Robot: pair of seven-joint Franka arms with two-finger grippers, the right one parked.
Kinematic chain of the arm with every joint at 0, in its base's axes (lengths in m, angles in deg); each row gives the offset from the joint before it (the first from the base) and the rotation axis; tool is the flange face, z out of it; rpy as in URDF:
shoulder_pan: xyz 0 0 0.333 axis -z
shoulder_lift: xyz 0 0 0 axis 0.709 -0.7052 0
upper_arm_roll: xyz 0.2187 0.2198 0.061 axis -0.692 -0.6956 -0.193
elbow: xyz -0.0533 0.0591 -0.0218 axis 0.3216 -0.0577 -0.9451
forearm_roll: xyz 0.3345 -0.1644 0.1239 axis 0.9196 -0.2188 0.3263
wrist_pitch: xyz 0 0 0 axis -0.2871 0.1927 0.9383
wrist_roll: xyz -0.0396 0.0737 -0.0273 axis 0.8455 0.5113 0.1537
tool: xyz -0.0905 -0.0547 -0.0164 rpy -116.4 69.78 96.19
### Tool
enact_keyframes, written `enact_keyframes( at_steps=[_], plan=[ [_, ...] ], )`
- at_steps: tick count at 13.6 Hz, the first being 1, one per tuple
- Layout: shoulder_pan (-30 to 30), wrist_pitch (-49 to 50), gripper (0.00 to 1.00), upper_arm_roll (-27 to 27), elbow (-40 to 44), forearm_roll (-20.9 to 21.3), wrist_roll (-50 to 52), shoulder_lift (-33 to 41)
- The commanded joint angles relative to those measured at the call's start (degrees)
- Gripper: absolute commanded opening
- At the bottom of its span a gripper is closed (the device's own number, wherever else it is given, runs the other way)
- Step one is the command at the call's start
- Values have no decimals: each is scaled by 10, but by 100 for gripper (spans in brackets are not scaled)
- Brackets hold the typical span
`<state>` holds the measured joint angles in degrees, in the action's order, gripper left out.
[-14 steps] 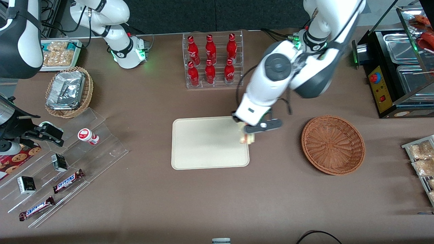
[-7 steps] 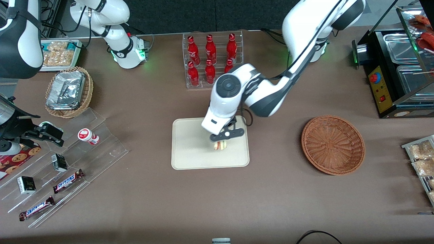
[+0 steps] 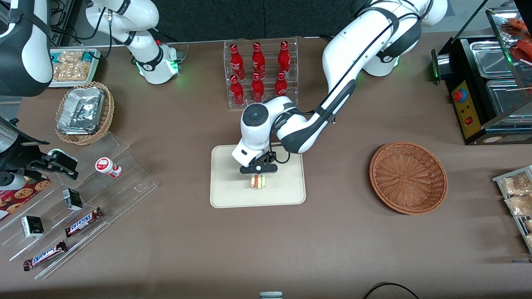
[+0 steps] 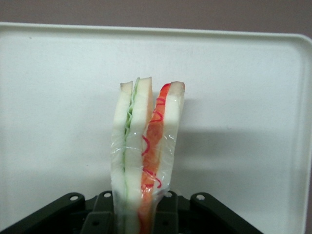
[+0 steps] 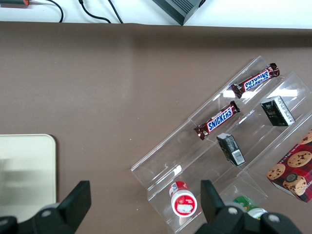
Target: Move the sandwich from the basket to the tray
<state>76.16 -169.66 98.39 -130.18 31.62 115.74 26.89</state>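
The claw [image 3: 258, 179] is over the middle of the tray [image 3: 226, 195], clamped on the sandwich [image 3: 257, 182]. The sandwich stands on edge, layers upright. The basket [image 3: 408, 177] lies well apart toward the working arm's end of the worktop.

On the table stand six red bottles [image 3: 257, 72] in one clear rack [image 3: 262, 104], one tray [image 3: 232, 195], one sandwich [image 3: 257, 181] and one gripper [image 3: 258, 174] clamped on it, and two baskets, a reddish-brown basket [image 3: 408, 177] and a tan one [image 3: 85, 113]. The stepped rack [image 5: 214, 161] carries two Snickers bars [image 5: 218, 120], two small dark boxes [image 5: 229, 149] and one red-capped bottle [image 5: 183, 200]
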Motion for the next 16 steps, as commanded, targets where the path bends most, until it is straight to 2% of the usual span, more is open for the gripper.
enact_keyframes(
  at_steps=[1,3,6,10,12,14,16],
  plan=[
    [12,-21,28,-4,39,15,-6,-46],
    [12,-22,98,-4,47,15,-7,-54],
    [7,-15,100,-2,58,10,-7,-44],
    [-16,43,100,0,76,-36,-9,12],
    [-53,71,100,5,72,-72,-34,66],
    [-90,144,100,3,61,-123,-104,132],
    [-144,170,100,4,-9,-128,-158,213]
  ],
)
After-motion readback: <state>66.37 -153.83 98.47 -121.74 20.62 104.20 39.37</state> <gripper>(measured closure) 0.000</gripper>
